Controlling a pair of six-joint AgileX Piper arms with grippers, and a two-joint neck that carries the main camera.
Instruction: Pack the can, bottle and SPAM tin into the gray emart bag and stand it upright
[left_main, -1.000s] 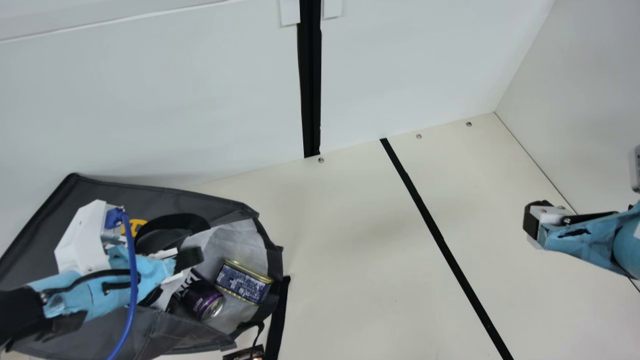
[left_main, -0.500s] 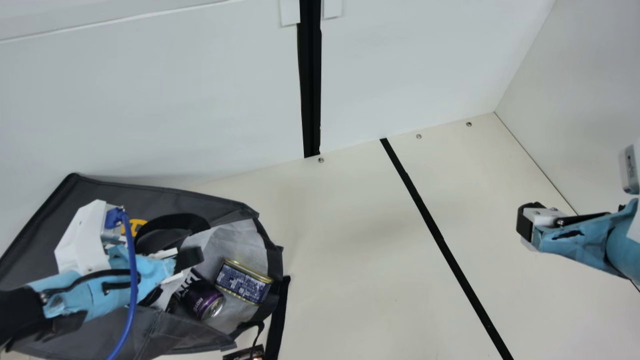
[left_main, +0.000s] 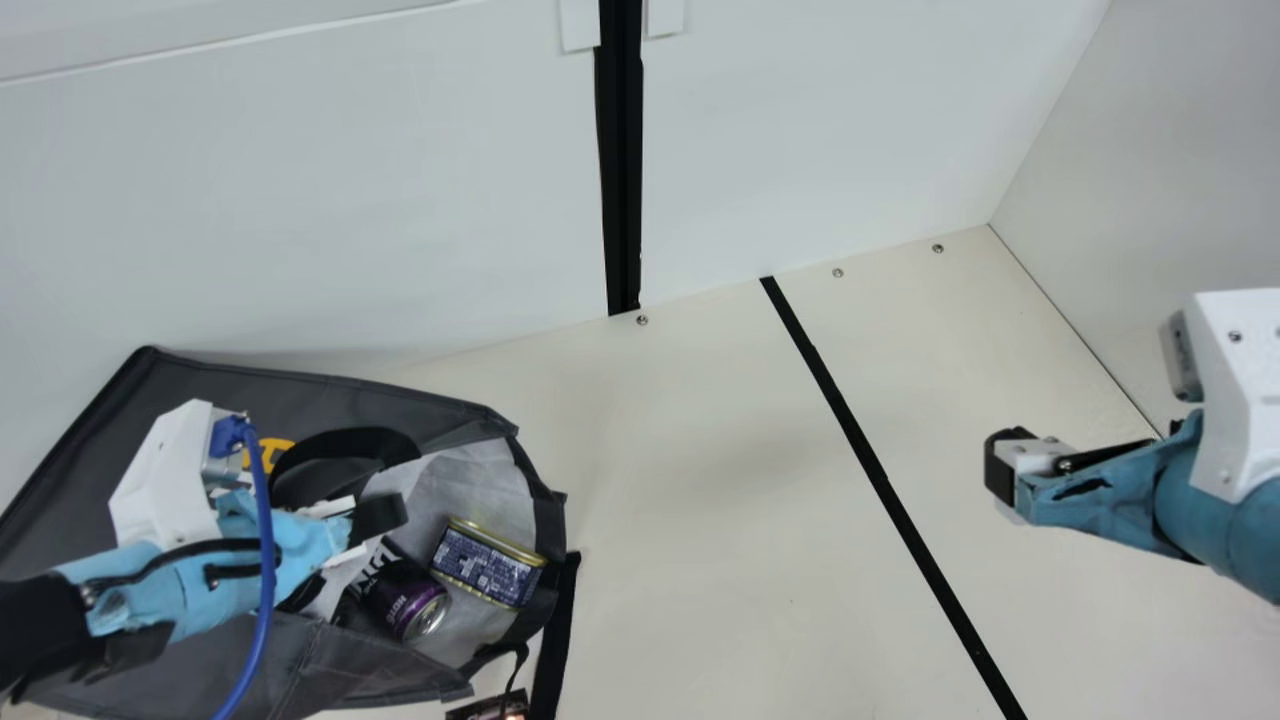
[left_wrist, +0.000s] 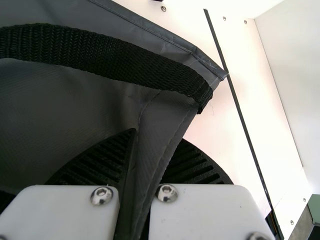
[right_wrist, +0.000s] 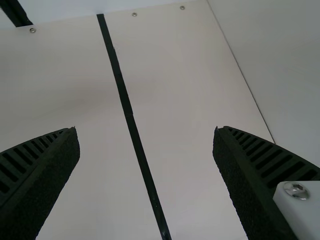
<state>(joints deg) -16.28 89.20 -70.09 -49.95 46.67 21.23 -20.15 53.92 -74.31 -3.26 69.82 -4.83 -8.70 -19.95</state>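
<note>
Gray emart bag (left_main: 230, 390) on its side by the bench's (left_main: 740, 440) back edge, pinched in left gripper (left_wrist: 156, 139). Within its mouth: can (left_main: 415, 608) and SPAM tin (left_main: 487, 565), judged packed. Bottle: unable to confirm. Right gripper (right_wrist: 146, 131): spread, empty. Left to do: standing upright.

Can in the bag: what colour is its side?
The can is dark purple, seen best in the main view.

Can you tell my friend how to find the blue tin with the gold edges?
On the cream table, find the big gray bag. Look inside its open mouth for a boxy, dark blue tin with small white print. It has flat sides and gold edges, while the purple can next to it is round.
</note>
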